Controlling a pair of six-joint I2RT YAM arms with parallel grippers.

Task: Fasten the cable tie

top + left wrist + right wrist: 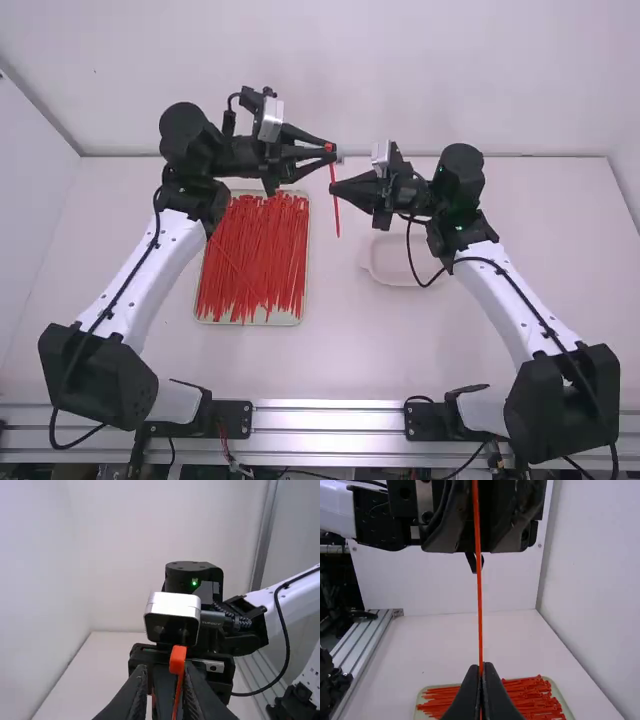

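A single red cable tie [334,205] hangs in the air above the table's middle, right of the tray. My left gripper [330,152] is part open around its head end, which shows as an orange-red block [177,662] between the left fingers [141,690]. Lower down, my right gripper [335,187] comes in from the right and is shut on the strap. In the right wrist view the strap [478,605] runs straight from my right gripper [481,672] to the left gripper [476,540]. The tail hangs free below.
A pale tray [250,322] holds a pile of several red cable ties [255,255] at centre left, under the left arm. A white shallow dish [395,270] lies under the right arm's wrist. The table's right and front areas are bare.
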